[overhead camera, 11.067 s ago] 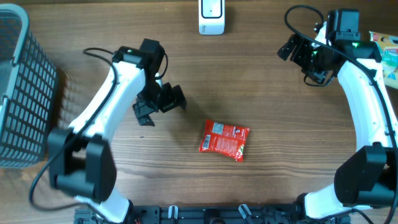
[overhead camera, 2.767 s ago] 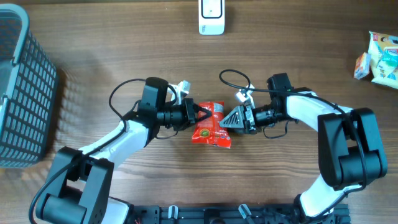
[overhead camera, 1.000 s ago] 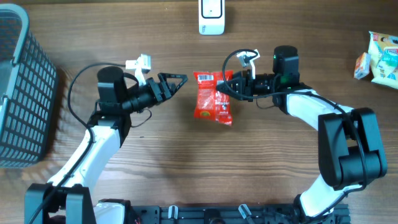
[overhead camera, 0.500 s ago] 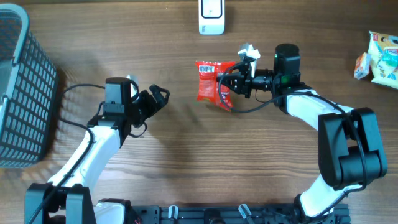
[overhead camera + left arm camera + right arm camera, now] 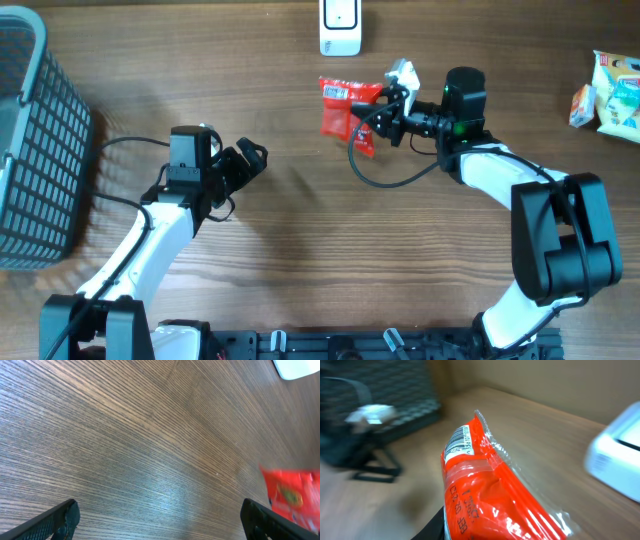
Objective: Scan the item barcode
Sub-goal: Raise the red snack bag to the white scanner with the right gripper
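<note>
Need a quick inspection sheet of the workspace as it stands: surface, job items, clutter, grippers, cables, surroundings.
Surface: wooden table, no spills or marks seen.
Job's things: red packet held near the white scanner, not touching it; barcode on the packet's top end, readable in the right wrist view.
Clutter: grey basket at the left edge; snack packs at the right edge.
Grippers: right gripper shut on the red packet; left gripper open, holding nothing, apart from the packet.
Cables: black cable loops under the right gripper; another cable trails from the left arm.
Surroundings: plain beige wall seen beyond the table.
</note>
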Robot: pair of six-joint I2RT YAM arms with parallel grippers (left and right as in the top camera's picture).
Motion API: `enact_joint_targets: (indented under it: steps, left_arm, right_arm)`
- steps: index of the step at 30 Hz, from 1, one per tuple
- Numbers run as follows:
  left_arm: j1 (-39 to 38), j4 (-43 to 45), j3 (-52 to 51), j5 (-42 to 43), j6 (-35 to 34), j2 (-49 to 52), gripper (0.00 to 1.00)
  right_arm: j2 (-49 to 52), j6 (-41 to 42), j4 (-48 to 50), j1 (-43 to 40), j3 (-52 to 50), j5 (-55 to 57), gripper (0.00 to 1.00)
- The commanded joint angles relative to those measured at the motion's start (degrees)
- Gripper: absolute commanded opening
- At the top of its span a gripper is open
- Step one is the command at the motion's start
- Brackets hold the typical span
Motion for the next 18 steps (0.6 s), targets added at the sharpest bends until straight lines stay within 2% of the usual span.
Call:
enact_joint_targets:
  steps: [1,5,10,13,18]
  left_arm:
    - [0.3,0.0,0.1,-1.1,0.9,-0.3,1.0]
    - [0.3,0.0,0.1,-1.1,0.9,-0.3,1.0]
    - [0.3,0.0,0.1,-1.1,0.9,-0.3,1.0]
    - [0.3,0.0,0.1,-1.1,0.9,-0.3,1.0]
    - [0.3,0.0,0.1,-1.1,0.9,-0.3,1.0]
  right_arm:
    - [-4.6,-3.9,-0.7,0.4,0.7,19.7,0.05]
    - [-8.8,-14.7,-5.3,2.5,0.7,37.2,0.04]
    - [-10.7,-40.1,-6.6,8.7,0.7,64.3,0.04]
    - [-10.2,-53.9,-6.1,11.2,0.7,70.3,0.04]
    - [-8.3,-61.6,0.1,11.6,0.7,72.4,0.04]
